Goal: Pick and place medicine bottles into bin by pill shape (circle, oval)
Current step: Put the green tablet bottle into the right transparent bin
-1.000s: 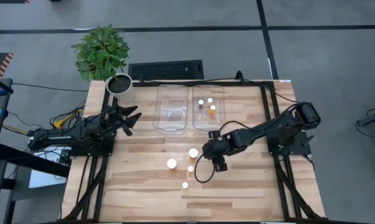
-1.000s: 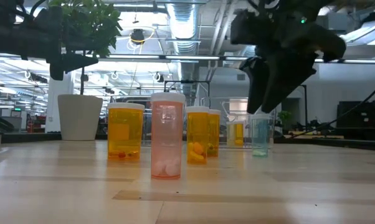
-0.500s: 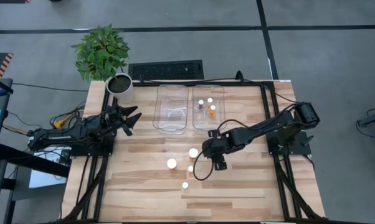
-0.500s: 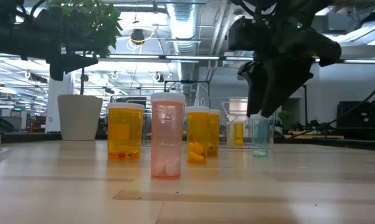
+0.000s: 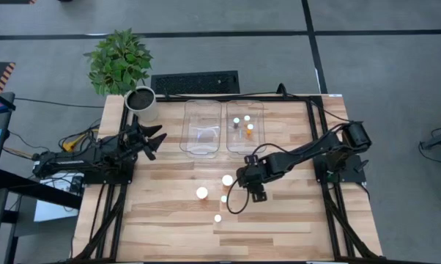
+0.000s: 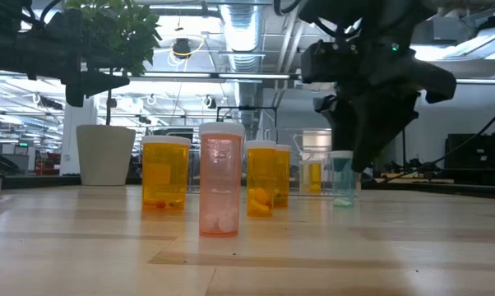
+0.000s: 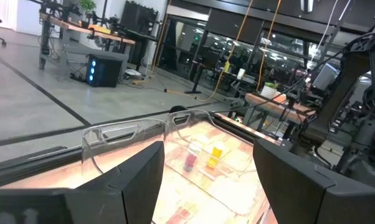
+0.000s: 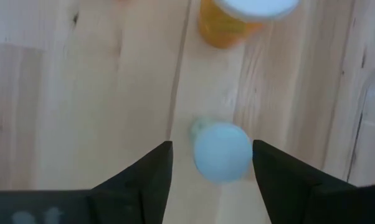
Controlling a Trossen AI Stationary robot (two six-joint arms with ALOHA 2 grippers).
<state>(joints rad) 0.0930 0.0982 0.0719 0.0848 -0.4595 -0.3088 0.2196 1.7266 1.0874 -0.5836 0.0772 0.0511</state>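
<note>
Several medicine bottles with white caps stand upright on the wooden table (image 5: 169, 235): a wide orange one (image 5: 202, 193), orange ones (image 5: 227, 180) (image 5: 223, 199) and a pinkish one (image 5: 217, 218). My right gripper (image 5: 243, 181) is open above a small green bottle (image 8: 222, 152), with one finger on either side of its cap and not touching it. The green bottle also shows in the low view (image 6: 342, 177), in front of my right gripper (image 6: 361, 156). My left gripper (image 5: 155, 139) is open and empty above the table's left part.
Two clear bins stand at the far middle. The left bin (image 5: 202, 128) holds no bottle that I can see; the right bin (image 5: 261, 132) holds three small bottles. A white plant pot (image 5: 141, 103) stands at the far left corner. An orange bottle (image 8: 243, 18) stands to the left of the green one.
My right gripper has gone a little toward the table's left edge and down toward the green bottle, staying open. The bottles have not moved.
</note>
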